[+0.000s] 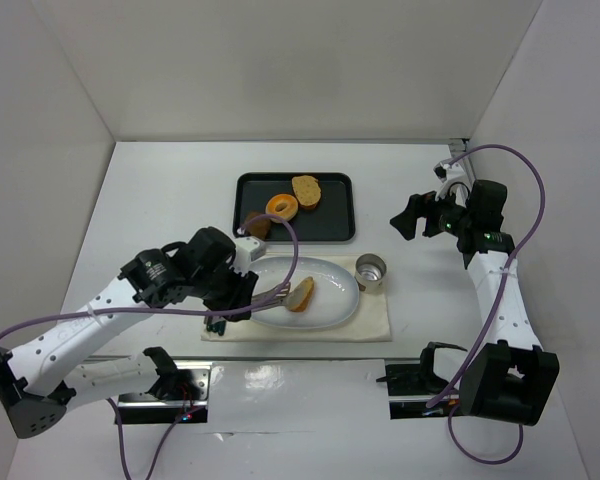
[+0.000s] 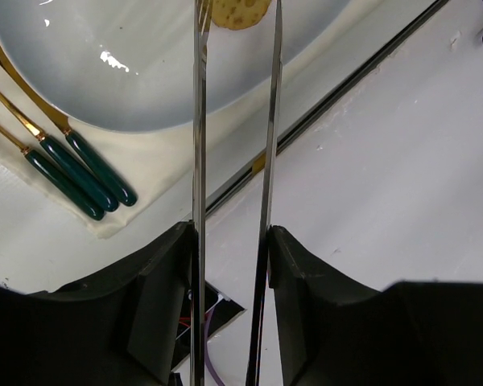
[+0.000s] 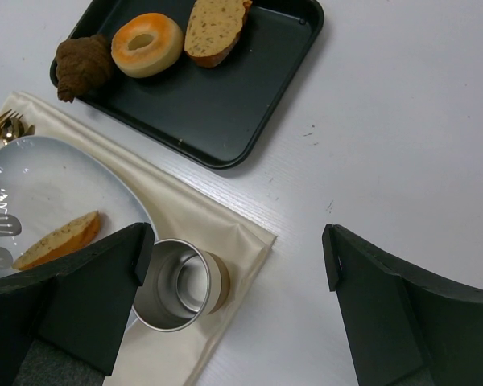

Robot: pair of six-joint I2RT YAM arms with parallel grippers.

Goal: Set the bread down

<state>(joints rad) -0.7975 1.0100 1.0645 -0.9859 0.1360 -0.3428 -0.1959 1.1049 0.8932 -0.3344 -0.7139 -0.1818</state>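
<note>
Bread [image 3: 60, 240] on plate [image 3: 56, 185], at tips of tongs [image 2: 199, 145], beyond left gripper [image 2: 230, 241]

Left claw [image 2: 231, 241] clamps the tongs [image 2: 199, 145]; right claw [image 3: 237, 249] gapes wide.

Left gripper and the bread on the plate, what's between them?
Only the metal tongs: clamped in the left gripper, their two blades reach over the cloth and plate to the bread. The left wrist view shows it.
</note>
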